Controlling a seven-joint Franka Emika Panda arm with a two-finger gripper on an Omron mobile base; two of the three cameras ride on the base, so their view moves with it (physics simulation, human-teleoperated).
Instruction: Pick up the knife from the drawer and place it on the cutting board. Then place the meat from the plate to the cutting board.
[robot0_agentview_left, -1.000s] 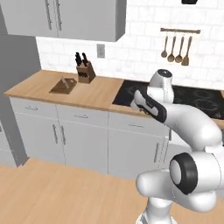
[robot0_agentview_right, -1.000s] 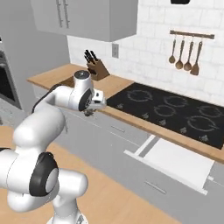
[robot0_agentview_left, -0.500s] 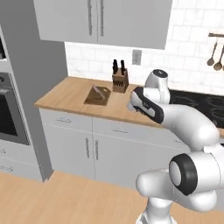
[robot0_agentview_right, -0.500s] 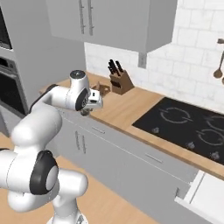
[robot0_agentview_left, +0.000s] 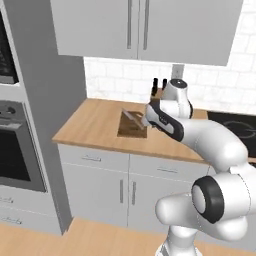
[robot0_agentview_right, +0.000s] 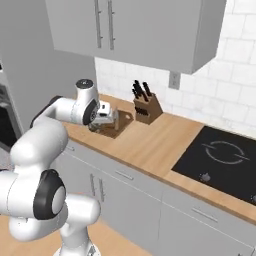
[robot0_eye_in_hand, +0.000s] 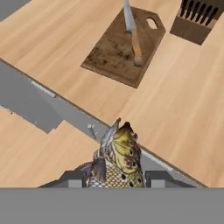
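Hand view: we see the gripper (robot0_eye_in_hand: 114, 177) pinching the meat (robot0_eye_in_hand: 116, 158), a scaly fish-like piece, above the counter (robot0_eye_in_hand: 183, 100) edge, while the knife (robot0_eye_in_hand: 132, 33) already lies on the cutting board (robot0_eye_in_hand: 114, 52) beside the knife block (robot0_eye_in_hand: 195, 17).

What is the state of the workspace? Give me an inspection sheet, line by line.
Surface: wooden counter over grey cabinet fronts.
Job's things: knife lies on the board; meat, a fish, is off the board, in the gripper.
Clutter: knife block beside the board.
Grippers: gripper shut on the meat, near the counter's front edge.
Cables: nothing seen.
Surroundings: cooktop, oven, wall cabinets.
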